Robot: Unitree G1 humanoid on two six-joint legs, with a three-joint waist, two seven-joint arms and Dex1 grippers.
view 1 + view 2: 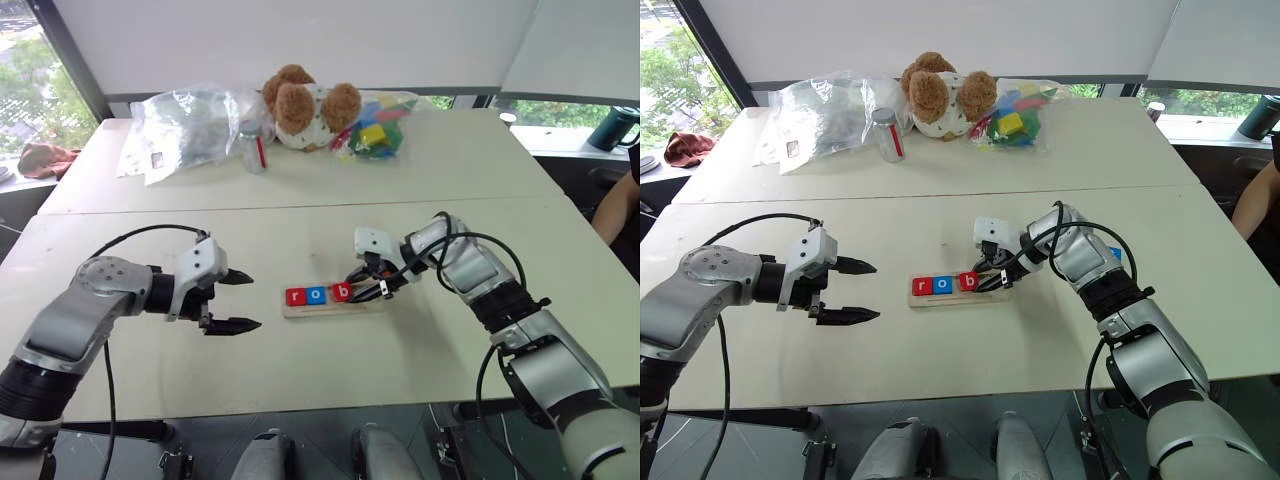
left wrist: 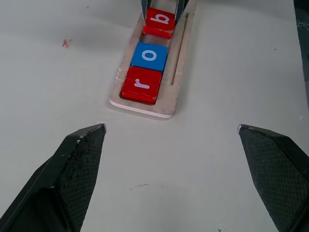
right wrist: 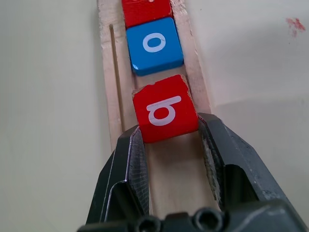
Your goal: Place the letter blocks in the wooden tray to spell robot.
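While the long pale wooden tray (image 1: pixel 333 309) lies on the near white table (image 1: pixel 300 370) between our two arms, we see three letter blocks in it: a red r tile (image 2: pixel 141 84) at the end nearest our left gripper, a blue o tile (image 2: pixel 149 56) touching it, and a red b tile (image 3: pixel 164 109) just beyond, with a small gap between the o and the b. Each is a small flat square with one white lowercase letter. Our right gripper (image 3: pixel 169 133) is clamped on the b tile, one black finger on each side edge, and the tile sits tilted, its far edge lifted off the tray floor (its near edge is hidden between the fingers, so we cannot tell whether it rests flat). The tray's far end is covered by the right gripper in the head views. Our left gripper (image 1: pixel 234 301) hangs just above the table, well to the side of the tray's r end, its fingers spread wide apart and holding nothing. On the far table a clear plastic bag (image 1: pixel 185 125) holds contents too indistinct to name, a second bag (image 1: pixel 378 128) holds bright multicoloured blocks, and a brown teddy bear (image 1: pixel 303 105) sits between them beside a small jar (image 1: pixel 253 146).
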